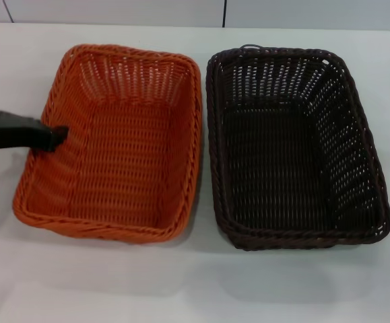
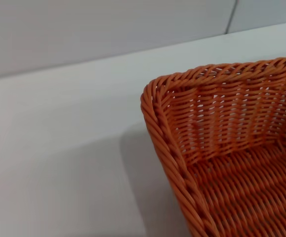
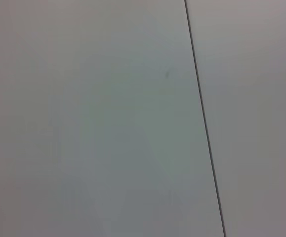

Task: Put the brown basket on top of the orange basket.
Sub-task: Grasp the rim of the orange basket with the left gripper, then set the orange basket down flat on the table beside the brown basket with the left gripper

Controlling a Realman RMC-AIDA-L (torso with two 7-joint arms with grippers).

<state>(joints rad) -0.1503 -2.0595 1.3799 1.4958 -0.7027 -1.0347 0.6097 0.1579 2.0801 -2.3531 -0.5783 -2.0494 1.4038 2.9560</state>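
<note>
The orange basket (image 1: pixel 117 151) sits on the left of the white table, open side up and empty. The brown basket (image 1: pixel 292 145) sits right beside it on the right, also upright and empty, with a narrow gap between their rims. My left gripper (image 1: pixel 54 134) comes in from the left and sits at the orange basket's left rim, its black tip over the sloping side wall. The left wrist view shows a far corner of the orange basket (image 2: pixel 222 148). My right gripper is out of view.
The white table (image 1: pixel 195 282) runs in front of and around both baskets. A wall with a dark seam (image 3: pixel 202 118) fills the right wrist view. A table edge and wall show behind the baskets.
</note>
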